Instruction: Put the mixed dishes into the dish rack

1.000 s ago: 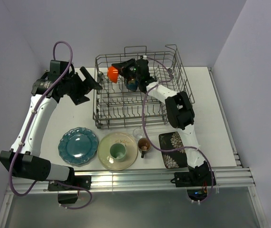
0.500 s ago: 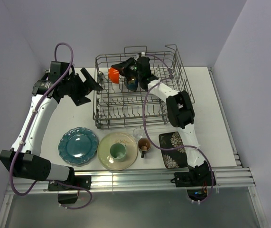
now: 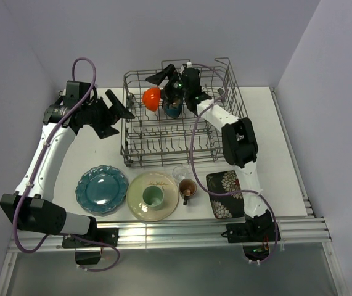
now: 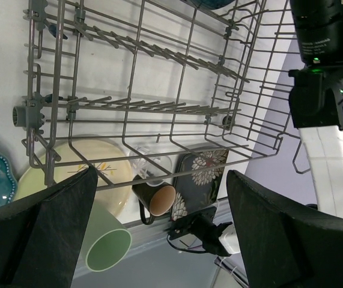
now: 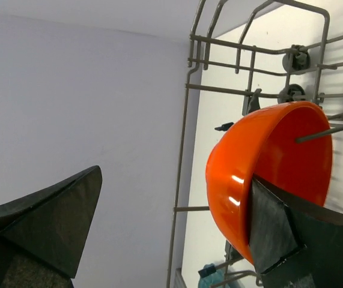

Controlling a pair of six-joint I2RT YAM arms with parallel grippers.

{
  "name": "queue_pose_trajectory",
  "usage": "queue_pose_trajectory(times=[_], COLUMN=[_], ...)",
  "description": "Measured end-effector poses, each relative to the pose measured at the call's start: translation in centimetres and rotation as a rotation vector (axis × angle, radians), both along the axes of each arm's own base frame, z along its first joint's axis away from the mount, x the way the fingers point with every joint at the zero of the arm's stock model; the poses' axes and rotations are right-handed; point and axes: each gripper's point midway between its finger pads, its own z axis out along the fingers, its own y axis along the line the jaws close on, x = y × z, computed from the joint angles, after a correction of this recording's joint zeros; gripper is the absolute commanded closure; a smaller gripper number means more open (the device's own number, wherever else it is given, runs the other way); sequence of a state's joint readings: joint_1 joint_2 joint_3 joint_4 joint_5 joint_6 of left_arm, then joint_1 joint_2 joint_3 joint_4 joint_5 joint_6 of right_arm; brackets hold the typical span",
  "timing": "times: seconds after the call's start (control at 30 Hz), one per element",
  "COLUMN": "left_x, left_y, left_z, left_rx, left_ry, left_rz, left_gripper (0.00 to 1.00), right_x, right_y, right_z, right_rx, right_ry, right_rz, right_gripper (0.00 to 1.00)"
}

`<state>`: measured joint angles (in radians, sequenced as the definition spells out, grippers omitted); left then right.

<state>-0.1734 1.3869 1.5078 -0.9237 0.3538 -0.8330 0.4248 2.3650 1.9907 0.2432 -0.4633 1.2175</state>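
Right wrist: right pincer (image 5: 175, 179) gapes beside red-orange bowl's (image 5: 267, 157) rim; left pincer (image 4: 161, 175) wide, empty.

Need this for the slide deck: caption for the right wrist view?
Right pincer open beside the red-orange bowl, propped on edge in the dish rack.

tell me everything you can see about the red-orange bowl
The red-orange bowl is glossy, smooth and round, plastic-looking, with a plain rim. It stands tilted on edge in the far left part of the dish rack, among the wire tines, one tine crossing in front of it. The right gripper is open beside it; one finger overlaps its lower edge, contact unclear.
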Motion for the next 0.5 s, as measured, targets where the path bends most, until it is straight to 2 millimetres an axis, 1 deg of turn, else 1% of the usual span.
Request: queue_pose_trajectory(times=[0.03, 0.1, 0.23, 0.3, 0.4, 0.47, 0.5], left_x=[0.0, 0.0, 0.0, -0.1, -0.2, -0.4, -0.5], left_y=[0.0, 0.0, 0.0, 0.1, 0.1, 0.1, 0.1], left_z=[0.0, 0.0, -0.1, -0.2, -0.4, -0.4, -0.5], left_rx=[0.000, -0.002, -0.001, -0.001, -0.005, -0.012, -0.014], left_ry=[0.000, -0.001, 0.003, 0.006, 0.012, 0.015, 0.018], left_rz=[0.000, 0.000, 0.003, 0.004, 0.009, 0.016, 0.019], left_gripper=[0.06, 0.06, 0.06, 0.06, 0.06, 0.06, 0.06], right_x=[-0.1, -0.1, -0.5, -0.8, -0.6, -0.3, -0.3], right_y=[-0.1, -0.3, -0.9, -1.0, -1.0, -0.9, -1.0], right_z=[0.4, 0.1, -2.4, -2.9, -2.3, -1.2, -1.0], right_rx=[-0.009, -0.030, -0.113, -0.152, -0.190, -0.207, -0.214], right_ry=[-0.010, -0.012, 0.046, 0.061, 0.060, 0.041, 0.031], right_rz=[0.000, 0.001, 0.004, 0.012, 0.024, 0.030, 0.033], right_gripper=[0.00, 0.00, 0.00, 0.00, 0.00, 0.00, 0.00])
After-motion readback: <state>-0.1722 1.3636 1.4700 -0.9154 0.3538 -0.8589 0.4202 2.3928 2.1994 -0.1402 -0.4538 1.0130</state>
